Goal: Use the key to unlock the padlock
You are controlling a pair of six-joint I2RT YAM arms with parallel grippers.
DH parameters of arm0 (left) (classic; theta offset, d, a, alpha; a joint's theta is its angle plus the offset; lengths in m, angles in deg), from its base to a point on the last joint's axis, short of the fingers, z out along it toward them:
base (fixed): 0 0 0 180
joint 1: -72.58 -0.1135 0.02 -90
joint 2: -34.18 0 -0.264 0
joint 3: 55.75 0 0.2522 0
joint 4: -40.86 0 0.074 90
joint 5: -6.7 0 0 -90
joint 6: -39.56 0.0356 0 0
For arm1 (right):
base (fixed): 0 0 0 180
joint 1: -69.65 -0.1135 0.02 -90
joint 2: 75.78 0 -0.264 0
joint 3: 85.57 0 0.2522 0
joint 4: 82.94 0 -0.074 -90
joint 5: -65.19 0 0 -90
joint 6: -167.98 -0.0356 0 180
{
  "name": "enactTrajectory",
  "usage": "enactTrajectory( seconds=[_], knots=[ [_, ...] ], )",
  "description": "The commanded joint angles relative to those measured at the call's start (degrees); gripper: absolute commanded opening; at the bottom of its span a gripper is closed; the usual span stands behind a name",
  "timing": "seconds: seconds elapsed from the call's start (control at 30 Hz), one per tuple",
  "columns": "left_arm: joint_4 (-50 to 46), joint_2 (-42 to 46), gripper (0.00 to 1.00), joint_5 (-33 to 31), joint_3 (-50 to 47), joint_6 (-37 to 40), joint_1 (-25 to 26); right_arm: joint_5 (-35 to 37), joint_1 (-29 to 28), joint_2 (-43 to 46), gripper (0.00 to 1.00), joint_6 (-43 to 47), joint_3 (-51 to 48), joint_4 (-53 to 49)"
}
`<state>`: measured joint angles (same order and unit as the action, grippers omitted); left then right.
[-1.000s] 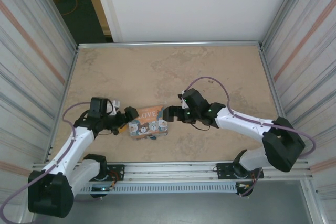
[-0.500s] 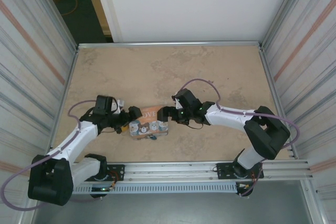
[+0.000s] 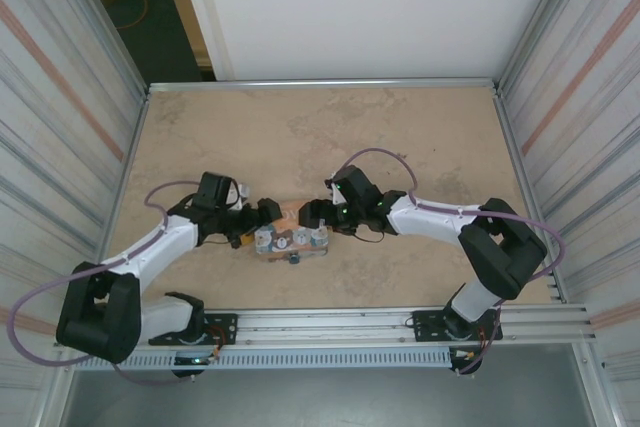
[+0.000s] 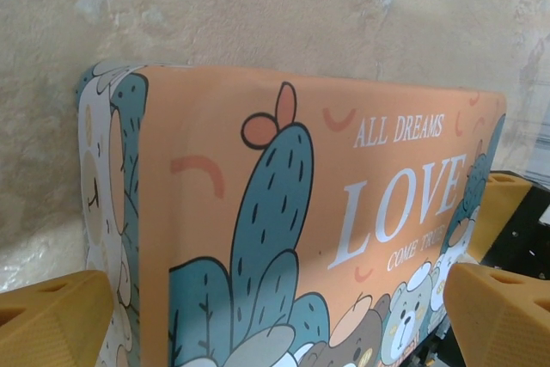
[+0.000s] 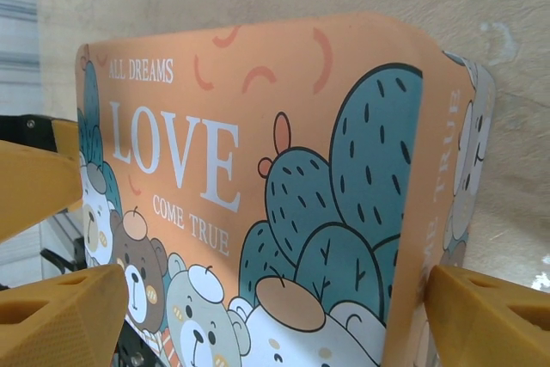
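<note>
**Q.** What has changed over the last second?

**A.** Both arms have closed in on the orange "LOVE" box point(image 3: 290, 241). In the top view, the left arm point(image 3: 165, 242) has swung inward from the left and the right arm point(image 3: 430, 217) from the right. Their tips now overlap the box's far half, which a second ago lay uncovered. The box itself has barely shifted on the desk point(image 3: 300, 137).

**Q.** How do the fingers stand?

**A.** The left fingers point(image 4: 51, 320) are spread wide, one tip at each lower corner of the left wrist view with the box's printed face between them. The right fingers point(image 5: 60, 315) are a little less wide and straddle the box's opposite end. It cannot be told whether any pad presses on the box.

**Q.** Where is the padlock?

**A.** The padlock point(image 3: 292, 259) is a tiny blue speck attached to the box's near side, where it was a second ago. It lies apart from both sets of fingers.

**Q.** What does this mean for the task?

**A.** Probably the box is being steadied or repositioned first. Unlocking has not yet begun.
</note>
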<state>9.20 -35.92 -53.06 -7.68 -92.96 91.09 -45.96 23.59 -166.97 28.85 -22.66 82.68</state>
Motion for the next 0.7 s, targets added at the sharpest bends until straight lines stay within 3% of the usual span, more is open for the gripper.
enactTrajectory(
  seconds=[0.0,0.67],
  knots=[
    [4.2,-2.5,0.99,1.6,3.6,-0.7,2.0,-2.5,0.2,1.2,0.85,-1.1,0.2,1.3],
    [7.5,-23.7,0.99,3.9,22.9,1.0,6.4,1.6,7.3,11.3,0.78,-1.4,-5.8,-0.1]
  ],
)
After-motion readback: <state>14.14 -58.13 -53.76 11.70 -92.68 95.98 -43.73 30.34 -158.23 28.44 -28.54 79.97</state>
